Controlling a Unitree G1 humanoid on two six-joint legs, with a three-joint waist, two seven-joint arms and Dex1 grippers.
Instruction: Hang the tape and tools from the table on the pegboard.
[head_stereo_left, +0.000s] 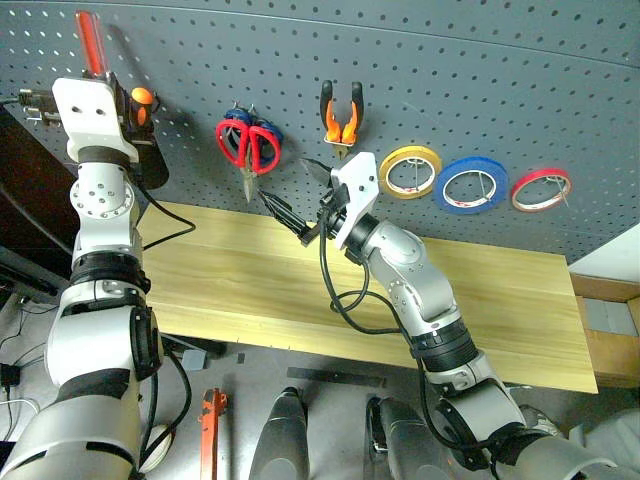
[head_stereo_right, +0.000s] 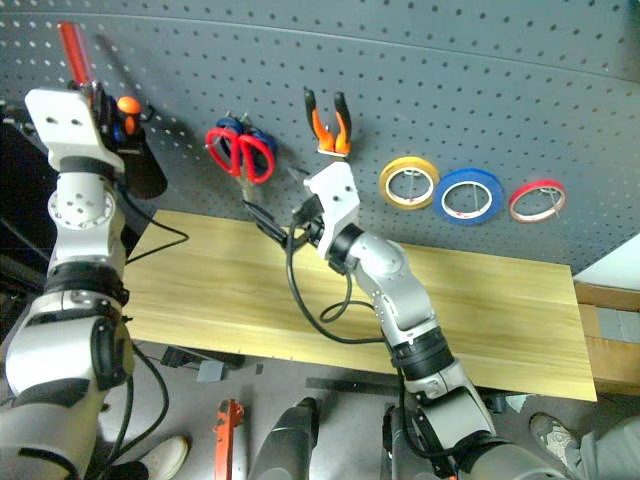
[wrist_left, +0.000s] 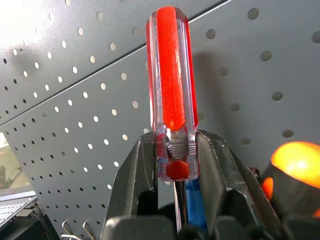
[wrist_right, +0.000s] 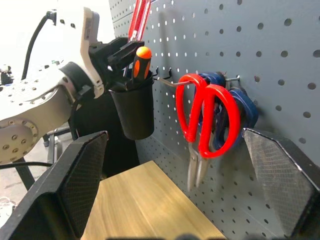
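Just below your left claw (head_stereo_left: 100, 75), clamped on the screwdriver (wrist_left: 171, 95), sits the cup (wrist_right: 132, 112); release off-centre and it drops. Right claw (head_stereo_left: 310, 200) gapes empty.

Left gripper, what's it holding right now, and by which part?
The left gripper holds the red-handled screwdriver, pinched at the handle's lower end where the shaft begins. The right gripper is open, holding nothing.

red screwdriver (wrist_left: 171, 90), grey perforated pegboard (head_stereo_left: 450, 60)
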